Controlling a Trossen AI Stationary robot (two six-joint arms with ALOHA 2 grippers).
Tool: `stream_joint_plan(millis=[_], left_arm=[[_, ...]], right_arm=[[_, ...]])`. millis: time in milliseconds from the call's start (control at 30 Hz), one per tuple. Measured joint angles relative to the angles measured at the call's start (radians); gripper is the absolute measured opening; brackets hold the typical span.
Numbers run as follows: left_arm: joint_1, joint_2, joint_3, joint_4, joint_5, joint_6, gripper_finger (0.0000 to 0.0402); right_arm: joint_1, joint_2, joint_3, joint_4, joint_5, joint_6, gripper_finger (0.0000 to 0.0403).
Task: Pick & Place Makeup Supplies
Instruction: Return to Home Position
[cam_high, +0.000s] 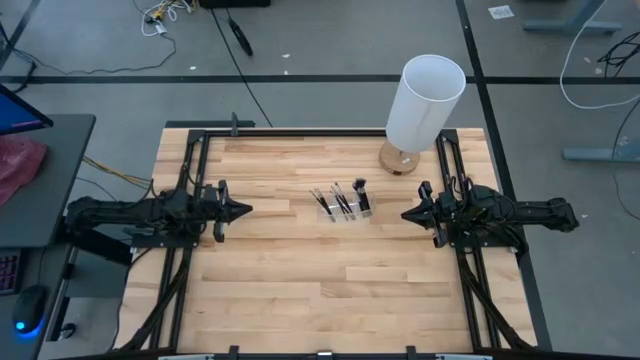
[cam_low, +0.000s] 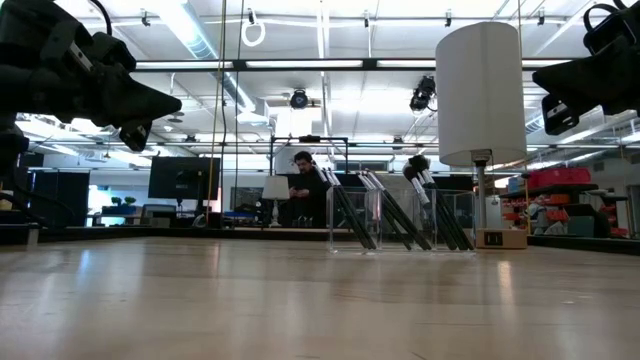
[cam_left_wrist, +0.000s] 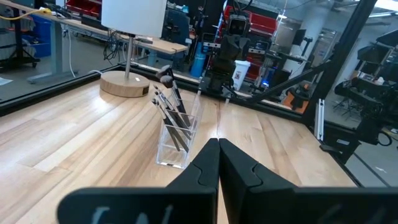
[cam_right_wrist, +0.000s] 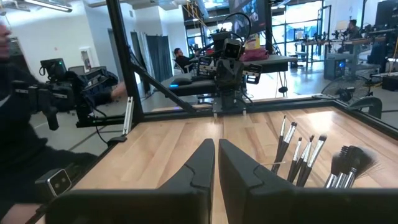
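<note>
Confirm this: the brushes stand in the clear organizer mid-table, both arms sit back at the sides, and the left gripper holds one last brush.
Not quite: the left gripper holds nothing; the left wrist view shows its fingers shut together, empty. The brushes do stand in the clear organizer, both arms at the sides.

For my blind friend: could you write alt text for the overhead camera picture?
A small clear plastic holder with thin dark-handled makeup brushes standing in it sits at the middle of a pale wooden table. A dark robot arm lies at each side, left claw and right claw shut, both pointing at it. A tall white cylinder lamp stands nearby.
</note>
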Motion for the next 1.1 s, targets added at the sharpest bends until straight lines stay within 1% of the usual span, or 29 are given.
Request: stream_joint_plan(millis=[1100], left_arm=[[0.0, 0.0, 0.0, 0.0, 0.0, 0.0, 0.0007]], right_arm=[[0.0, 0.0, 0.0, 0.0, 0.0, 0.0, 0.0027]])
